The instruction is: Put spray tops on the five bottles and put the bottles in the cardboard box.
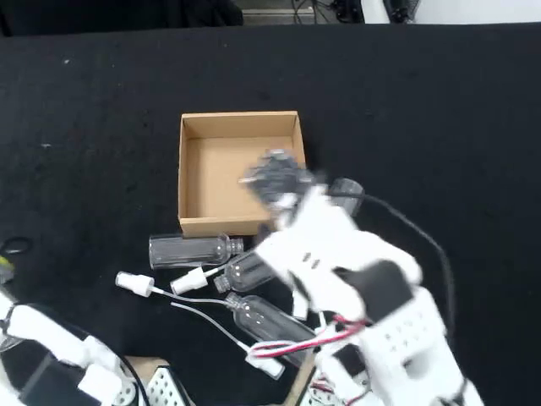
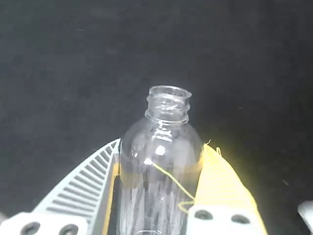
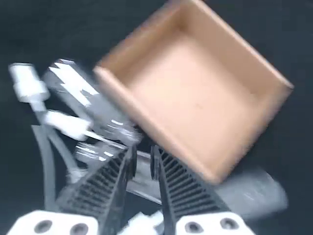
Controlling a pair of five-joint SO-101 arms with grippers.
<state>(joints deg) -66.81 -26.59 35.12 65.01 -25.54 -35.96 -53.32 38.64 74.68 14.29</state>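
Here, the left gripper (image 2: 162,147) pinches a clear, topless bottle (image 2: 167,105) — neck pointing away. The right gripper (image 3: 143,156), fingers pressed nearly together, hangs at the cardboard box (image 1: 228,169) corner — other bottles (image 1: 190,251) and loose spray tops (image 1: 135,283) lie just beside the box.

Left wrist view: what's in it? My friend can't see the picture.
A clear bottle with no top on its neck is gripped in the robot's left hand, between its grey and yellow fingers. Behind it is the black table.
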